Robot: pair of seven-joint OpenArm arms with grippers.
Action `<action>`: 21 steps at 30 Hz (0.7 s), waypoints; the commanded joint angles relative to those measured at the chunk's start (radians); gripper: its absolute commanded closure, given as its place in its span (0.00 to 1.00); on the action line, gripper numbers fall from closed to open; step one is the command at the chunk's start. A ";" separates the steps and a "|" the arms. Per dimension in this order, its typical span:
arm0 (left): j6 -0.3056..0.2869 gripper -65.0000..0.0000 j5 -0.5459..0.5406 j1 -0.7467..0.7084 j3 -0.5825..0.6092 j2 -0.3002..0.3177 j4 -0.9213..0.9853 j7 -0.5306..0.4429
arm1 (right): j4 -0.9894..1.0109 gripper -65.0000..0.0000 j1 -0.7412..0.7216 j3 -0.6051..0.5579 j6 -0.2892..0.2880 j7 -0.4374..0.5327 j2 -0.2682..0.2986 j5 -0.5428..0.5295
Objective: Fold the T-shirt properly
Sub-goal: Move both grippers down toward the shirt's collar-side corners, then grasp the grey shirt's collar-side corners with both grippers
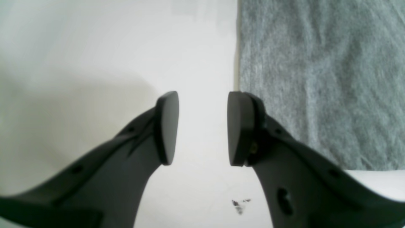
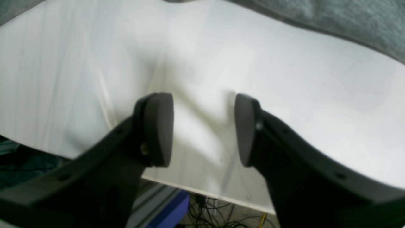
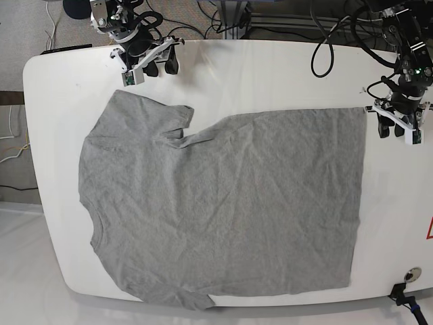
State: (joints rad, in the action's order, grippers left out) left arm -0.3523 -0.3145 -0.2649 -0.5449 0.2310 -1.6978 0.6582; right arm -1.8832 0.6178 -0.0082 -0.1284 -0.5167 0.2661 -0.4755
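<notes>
1. Cloth position is noted first: the T-shirt [image 3: 223,203] lies spread flat over most of the white counter [image 3: 61,88] in the base view, with its hem edge toward the right of the frame, the neckline toward the left and one sleeve partly doubled over at the upper left.
2. The left hand [image 1: 202,128] is seen spread and empty at the right edge of the base view, just beside the shirt's upper right corner; bare counter is shown between its fingers [image 1: 167,126] in the left wrist view. A descent made from here is likely to close on nothing, since the cloth edge lies to one side of the gap.
3. The right hand [image 2: 204,129] is seen spread and empty at the upper left of the base view, apart from the sleeve [image 3: 172,118] below it. Counter, a strip of grey cloth at the top of the frame and the floor beyond the counter's edge at the bottom are shown in the right wrist view.
4. The doubled sleeve may be trapped inside a fold if it is not flattened first, so that a lump is left.
5. Both layers may be missed if only the top one is pinched, and the fold would be skewed.
6. Wrinkles across the body may be pressed in when the cloth is dragged unevenly by the two hands.
</notes>
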 commanded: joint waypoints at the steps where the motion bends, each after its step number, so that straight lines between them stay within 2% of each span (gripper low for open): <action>1: 0.003 0.64 -0.005 -0.035 0.001 -0.018 0.008 -0.002 | -0.008 0.53 -0.051 0.007 -0.001 0.020 -0.003 -0.018; 14: -0.003 0.63 -0.013 -0.050 0.003 -0.018 0.002 -0.007 | -0.043 0.53 -0.048 0.029 -0.001 0.031 -0.006 -0.032; 19: -0.120 0.63 -0.013 -0.035 -0.065 -0.020 0.002 -0.007 | -0.039 0.53 -0.042 0.139 -0.003 0.031 -0.023 -0.182; 21: -0.150 0.63 -0.013 -0.024 -0.090 -0.020 0.002 -0.004 | -0.039 0.53 -0.034 0.196 -0.030 0.030 -0.023 -0.233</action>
State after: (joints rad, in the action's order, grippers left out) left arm -0.4770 -0.3107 -0.2974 -0.6186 0.1951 -1.6779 0.6689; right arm -1.9049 0.5709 0.1558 -0.1246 -0.4999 0.2382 -0.6712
